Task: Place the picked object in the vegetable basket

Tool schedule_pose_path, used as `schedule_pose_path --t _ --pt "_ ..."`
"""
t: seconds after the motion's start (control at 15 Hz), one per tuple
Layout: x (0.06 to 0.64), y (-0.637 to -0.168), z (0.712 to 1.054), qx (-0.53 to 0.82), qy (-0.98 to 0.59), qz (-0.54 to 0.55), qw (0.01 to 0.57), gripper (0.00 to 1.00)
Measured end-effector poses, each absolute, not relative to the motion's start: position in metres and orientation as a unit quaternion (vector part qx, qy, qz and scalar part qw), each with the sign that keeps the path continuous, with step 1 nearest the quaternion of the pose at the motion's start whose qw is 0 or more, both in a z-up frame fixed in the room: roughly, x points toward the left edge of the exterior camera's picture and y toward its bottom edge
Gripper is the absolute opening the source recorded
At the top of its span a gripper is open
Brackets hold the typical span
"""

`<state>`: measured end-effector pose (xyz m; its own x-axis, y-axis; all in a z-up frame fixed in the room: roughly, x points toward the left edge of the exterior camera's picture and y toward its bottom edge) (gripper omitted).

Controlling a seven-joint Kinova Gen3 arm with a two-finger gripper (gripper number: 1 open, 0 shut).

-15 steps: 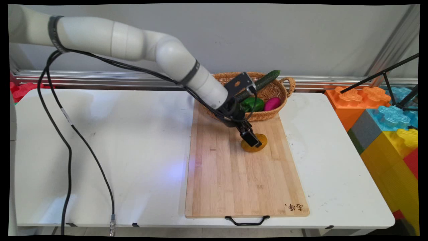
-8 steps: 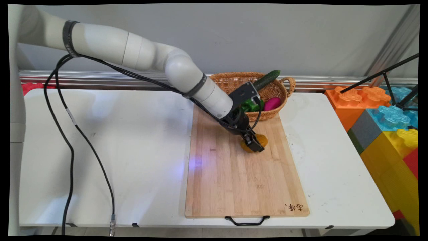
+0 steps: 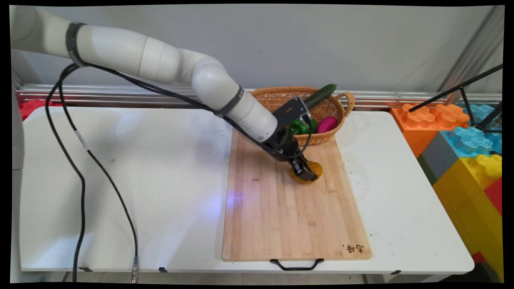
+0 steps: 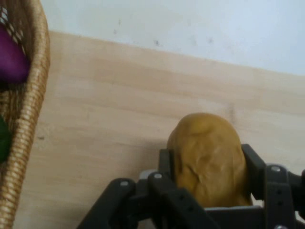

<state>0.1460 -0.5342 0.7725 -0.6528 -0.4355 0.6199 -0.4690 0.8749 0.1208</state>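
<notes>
My jaws are closing snugly on both sides of the yellow-brown potato (image 4: 208, 157), which is sitting on the wooden cutting board (image 3: 281, 216) near its far right part. My gripper (image 3: 305, 173) is working just in front of the wicker basket (image 3: 321, 138); bare board is stretching toward the near edge, white table (image 3: 120, 180) lying on either side.

Only marking found: small dark burnt-in stamp (image 3: 352, 248) at near right corner of wooden cutting board (image 3: 277, 216) (looks like two or three brush-style characters plus a tiny mark, too small to read). Nothing legible on arm, cables, basket, or coloured blocks at right. Hand view: no text at all. No numbers, brands or labels readable anywhere.
</notes>
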Motion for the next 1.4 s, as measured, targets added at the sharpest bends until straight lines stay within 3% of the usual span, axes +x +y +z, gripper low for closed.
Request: schedule_pose_path --t 0.47,0.87,1.07,1.4 --pt "0.156 -0.536 0.840 0.246 -0.888 0.032 0.386 0.00" --pt "0.186 -0.582 0.904 0.268 -0.865 0.116 0.409 0.00" --pt "0.211 -0.607 0.909 0.290 -0.860 0.147 0.394 0.00" --pt "0.243 -0.638 0.884 0.321 -0.862 0.162 0.358 0.00"
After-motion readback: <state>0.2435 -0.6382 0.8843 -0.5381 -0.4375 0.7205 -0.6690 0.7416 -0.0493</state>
